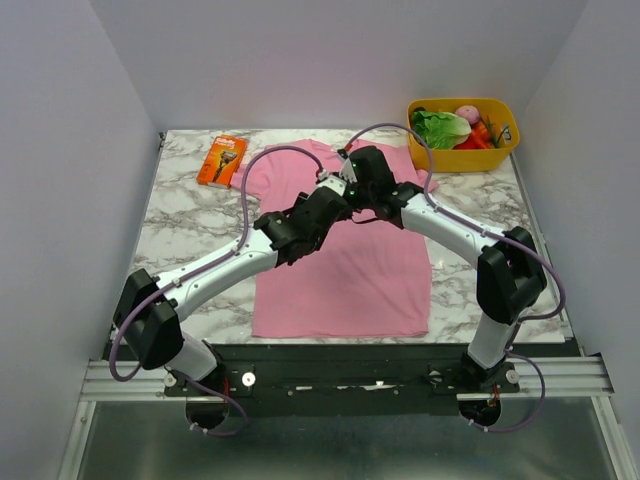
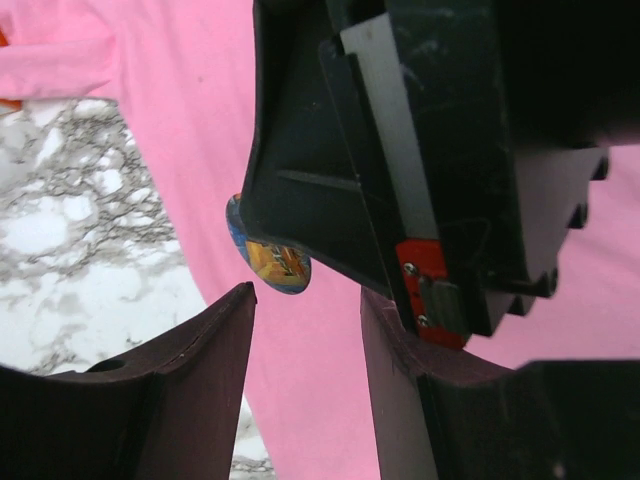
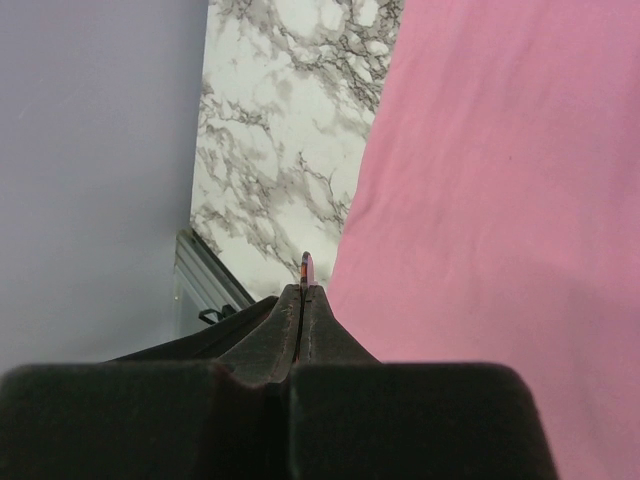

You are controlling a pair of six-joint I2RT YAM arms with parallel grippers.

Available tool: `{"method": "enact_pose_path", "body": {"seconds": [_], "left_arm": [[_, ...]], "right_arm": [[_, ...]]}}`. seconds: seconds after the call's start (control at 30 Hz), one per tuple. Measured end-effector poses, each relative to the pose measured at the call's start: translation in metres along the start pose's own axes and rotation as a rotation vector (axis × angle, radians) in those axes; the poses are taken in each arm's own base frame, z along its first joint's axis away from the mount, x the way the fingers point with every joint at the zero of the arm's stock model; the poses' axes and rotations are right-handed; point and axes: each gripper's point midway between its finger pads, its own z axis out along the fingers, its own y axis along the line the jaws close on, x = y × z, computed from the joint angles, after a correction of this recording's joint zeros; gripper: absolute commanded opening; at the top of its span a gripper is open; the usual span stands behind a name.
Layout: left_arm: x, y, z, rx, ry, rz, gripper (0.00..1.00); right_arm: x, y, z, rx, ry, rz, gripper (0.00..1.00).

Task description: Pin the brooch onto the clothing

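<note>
My right jaws nip brooch point(image 2: 268, 262) by its rim, over T-shirt point(image 1: 350, 270); likely light, stiff, slippery. My left jaws part-open beside brooch.

- Right wrist view: brooch point(image 3: 305, 268) seen edge-on, a thin sliver above the pinched tips of the right gripper point(image 3: 303, 300); its face can't be made out.
- Left wrist view: right gripper's body covers most of the brooch; only a lower-left crescent shows.
- Same view: fingers of the left gripper point(image 2: 305, 330) cut off by the bottom edge.
- Top view: brooch too small to pick out; both wrists hide the collar and upper chest of the pink T-shirt point(image 1: 345, 270).
- Print on the orange package point(image 1: 222, 160) too small to read.
</note>
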Motion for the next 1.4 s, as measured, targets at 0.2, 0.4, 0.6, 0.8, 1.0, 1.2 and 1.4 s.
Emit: {"method": "enact_pose_path", "body": {"seconds": [0.2, 0.4, 0.6, 0.8, 1.0, 1.2, 1.4], "left_arm": [[-0.003, 0.009, 0.003, -0.067, -0.008, 0.009, 0.47], [-0.007, 0.006, 0.008, -0.085, -0.014, 0.012, 0.46], [-0.01, 0.005, 0.009, -0.083, -0.024, 0.011, 0.44], [-0.012, 0.002, 0.012, -0.079, -0.044, 0.001, 0.39], [-0.008, 0.0, 0.013, -0.074, -0.064, -0.003, 0.31], [-0.011, 0.002, 0.012, -0.099, -0.08, 0.006, 0.13], [-0.013, 0.004, 0.011, -0.124, -0.09, 0.014, 0.0]], "right_arm": [[-0.003, -0.002, -0.001, 0.006, -0.007, 0.016, 0.01], [-0.008, -0.007, -0.002, 0.019, -0.021, 0.027, 0.01], [-0.009, -0.008, -0.003, 0.019, -0.022, 0.038, 0.01], [-0.008, -0.008, -0.002, 0.013, -0.021, 0.072, 0.01], [-0.001, -0.006, -0.001, -0.016, 0.003, 0.112, 0.01], [-0.002, -0.002, 0.0, -0.045, -0.001, 0.125, 0.01], [-0.004, 0.002, 0.0, -0.065, -0.013, 0.125, 0.19]]}}
